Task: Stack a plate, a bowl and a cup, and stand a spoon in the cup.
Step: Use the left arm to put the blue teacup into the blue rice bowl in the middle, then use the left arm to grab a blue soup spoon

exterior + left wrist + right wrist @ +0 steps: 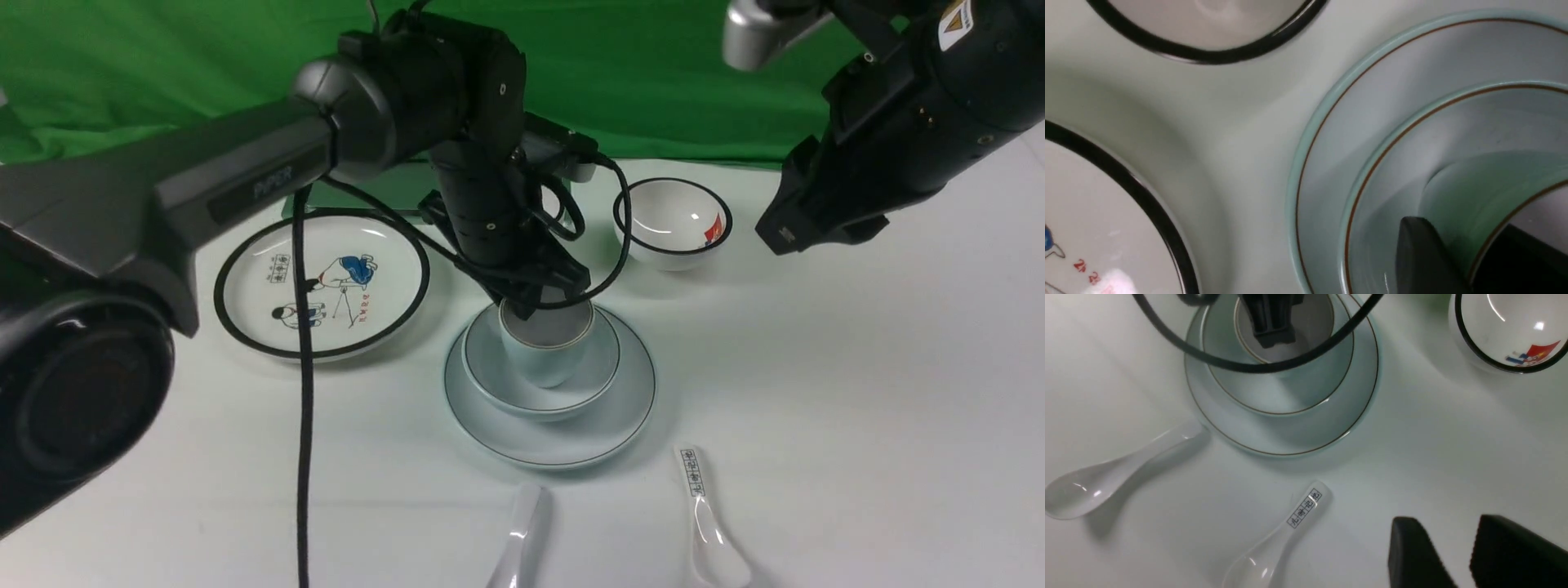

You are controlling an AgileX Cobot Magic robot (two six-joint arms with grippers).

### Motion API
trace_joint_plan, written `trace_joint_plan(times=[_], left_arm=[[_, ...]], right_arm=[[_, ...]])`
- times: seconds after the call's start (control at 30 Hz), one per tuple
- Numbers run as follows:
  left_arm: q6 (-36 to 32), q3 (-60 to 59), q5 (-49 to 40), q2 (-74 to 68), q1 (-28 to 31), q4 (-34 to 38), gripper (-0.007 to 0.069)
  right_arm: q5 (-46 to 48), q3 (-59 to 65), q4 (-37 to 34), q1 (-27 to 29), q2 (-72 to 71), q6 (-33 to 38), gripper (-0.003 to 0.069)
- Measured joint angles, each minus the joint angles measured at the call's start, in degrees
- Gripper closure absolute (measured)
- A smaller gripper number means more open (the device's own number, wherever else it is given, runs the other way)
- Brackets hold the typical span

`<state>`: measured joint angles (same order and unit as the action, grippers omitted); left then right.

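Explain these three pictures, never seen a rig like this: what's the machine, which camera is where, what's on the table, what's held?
It's a robot with two arms, each ending in a two-fingered gripper. The front view looks forward from between the arms; each wrist view comes from a camera on that arm.

On the table, the plate carries the bowl, and the cup stands in that. Around them: a black-rimmed cartoon plate, a black-rimmed bowl, a plain white spoon and a labelled spoon.

The left gripper has its fingers apart, one each side of the cup's wall. The right gripper is open and holds nothing.
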<state>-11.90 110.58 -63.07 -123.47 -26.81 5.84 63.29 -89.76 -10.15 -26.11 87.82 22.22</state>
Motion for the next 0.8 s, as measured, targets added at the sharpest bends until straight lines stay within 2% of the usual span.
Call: trace_joint_plan(times=[0.07, 0.1, 0.17, 0.27, 0.33, 0.5, 0.67, 0.8], left_arm=[[0.00, 0.63, -1.29, 1.32, 0.00, 0.00, 0.0367], [0.00, 0.68, -1.50, 1.51, 0.00, 0.00, 0.0358], [0.37, 1.04, -4.64, 5.23, 0.00, -0.05, 0.0257], [2.19, -0.78, -5.40, 11.02, -0.05, -0.05, 0.0213], [3.38, -3.81, -5.45, 14.87, -0.23, -0.05, 0.0202], [10.35, -22.56, -4.54, 29.34, -4.91, -2.65, 0.0194], [17.39, -38.08, 4.75, 34.16, -11.54, -4.66, 0.0194], [22.29, -45.59, 14.08, 33.00, -15.30, -4.43, 0.0193]], right_arm=[[0.63, 0.00, 0.00, 0.00, -0.05, 0.00, 0.0404], [0.76, 0.00, 0.00, 0.00, -0.05, 0.00, 0.0404], [3.38, 0.00, 0.00, 0.00, -0.94, 0.00, 0.0404], [5.31, 0.00, 0.00, 0.00, -2.84, 0.00, 0.0404], [5.53, 0.00, 0.00, 0.00, -4.17, 0.00, 0.0404], [4.68, 0.00, 0.00, 0.00, -10.26, 0.00, 0.0404], [4.05, 0.00, 0.00, 0.00, -12.84, 0.00, 0.0404], [3.86, 0.00, 0.00, 0.00, -12.93, -0.12, 0.0404]])
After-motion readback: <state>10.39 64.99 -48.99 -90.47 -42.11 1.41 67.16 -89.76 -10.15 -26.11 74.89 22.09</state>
